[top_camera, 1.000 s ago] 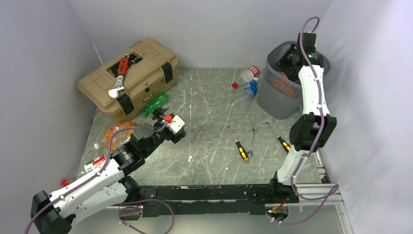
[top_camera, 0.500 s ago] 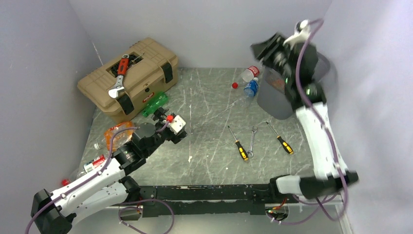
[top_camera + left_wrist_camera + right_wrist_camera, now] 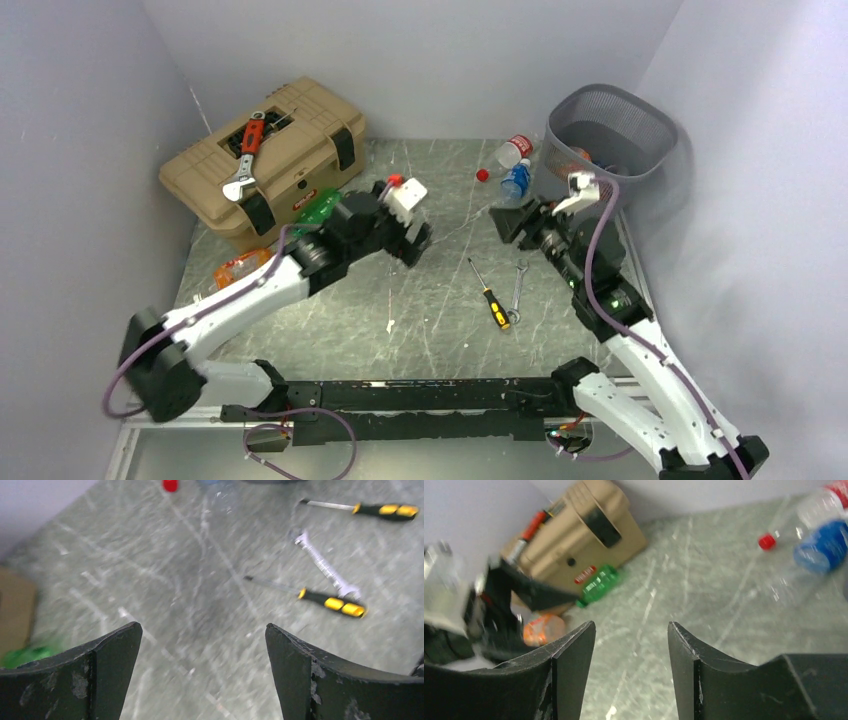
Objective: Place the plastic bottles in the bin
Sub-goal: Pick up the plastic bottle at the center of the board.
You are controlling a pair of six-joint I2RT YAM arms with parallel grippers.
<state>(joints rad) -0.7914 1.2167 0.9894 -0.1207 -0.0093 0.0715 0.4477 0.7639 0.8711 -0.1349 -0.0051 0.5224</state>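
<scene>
Two plastic bottles lie on the desk (image 3: 440, 300) just left of the bin (image 3: 612, 105): a red-labelled bottle (image 3: 512, 150) farther back and a blue-labelled bottle (image 3: 516, 178) nearer, with a red cap (image 3: 482, 175) just beside it. The bin, a grey mesh basket, stands upright in the far right corner of the desk. Something orange shows low inside it, too dim to name.

The right fingers (image 3: 508, 222) hover near the blue-labelled bottle, parted, with nothing between them. In the right wrist view they face across the desk toward the toolbox (image 3: 290, 130).

Near the middle of the desk a yellow-and-black screwdriver (image 3: 490, 297) and a spanner (image 3: 517, 288) lie side by side. The left wrist view shows a second screwdriver (image 3: 380, 510) beyond them. The left fingers (image 3: 418, 243) hang over the desk left of these tools, spread wide and empty.

Farther left a green bottle (image 3: 318, 208) lies just beside the front of the tan toolbox. An orange bottle (image 3: 240, 268) lies nearer the front, partly behind the left arm. A red-handled adjustable wrench (image 3: 245, 150) rests on the toolbox lid.
</scene>
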